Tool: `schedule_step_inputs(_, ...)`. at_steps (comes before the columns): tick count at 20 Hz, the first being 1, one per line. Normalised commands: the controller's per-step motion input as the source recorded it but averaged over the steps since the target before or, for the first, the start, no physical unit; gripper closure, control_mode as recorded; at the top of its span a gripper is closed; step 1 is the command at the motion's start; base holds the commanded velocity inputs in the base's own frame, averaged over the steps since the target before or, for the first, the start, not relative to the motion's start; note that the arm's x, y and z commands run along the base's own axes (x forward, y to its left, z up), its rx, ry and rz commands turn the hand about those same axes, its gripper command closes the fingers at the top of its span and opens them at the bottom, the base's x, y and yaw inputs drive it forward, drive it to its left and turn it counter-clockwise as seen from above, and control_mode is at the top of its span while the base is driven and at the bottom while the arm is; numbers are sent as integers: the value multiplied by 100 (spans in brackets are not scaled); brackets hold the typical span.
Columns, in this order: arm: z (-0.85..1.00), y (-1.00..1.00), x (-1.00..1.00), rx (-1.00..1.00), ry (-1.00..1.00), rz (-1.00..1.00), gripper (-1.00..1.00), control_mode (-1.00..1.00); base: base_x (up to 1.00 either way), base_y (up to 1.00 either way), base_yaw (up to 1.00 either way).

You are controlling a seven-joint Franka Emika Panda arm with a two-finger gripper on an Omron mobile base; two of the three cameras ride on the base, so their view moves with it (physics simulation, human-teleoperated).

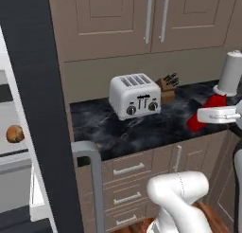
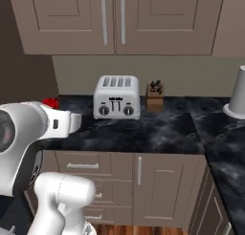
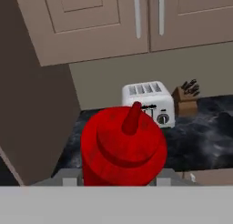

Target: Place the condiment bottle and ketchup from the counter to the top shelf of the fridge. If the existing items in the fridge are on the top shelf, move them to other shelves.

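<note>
Seemingly, the red plastic ketchup bottle [image 3: 123, 148] is pinched in the tool [image 3: 119, 181] above the dark marble counter [image 1: 142, 128], not yet shelved.

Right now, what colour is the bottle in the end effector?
Red all over, nozzle included: the ketchup bottle. The hand view shows it best.

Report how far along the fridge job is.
Done: nothing visibly shelved yet. The visible fridge shelf holds a round brown item, and I can't tell which shelf that is.
In hand: the gripper is shut on the red ketchup, held above the counter near the toaster.
Left: put the ketchup on the top shelf, then fetch the condiment bottle and move any top-shelf items.
</note>
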Motion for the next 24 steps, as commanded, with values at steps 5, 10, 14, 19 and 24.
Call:
schedule_step_inputs(5,0,0,0,0,0,0,100,100,-100,11,34)
schedule_step_inputs(10,0,0,0,0,0,0,100,100,-100,84,29)
schedule_step_inputs(14,0,0,0,0,0,0,100,100,-100,100,23)
schedule_step_inputs(19,0,0,0,0,0,0,100,100,-73,100,11)
schedule_step_inputs(24,0,0,0,0,0,0,100,100,-19,100,0)
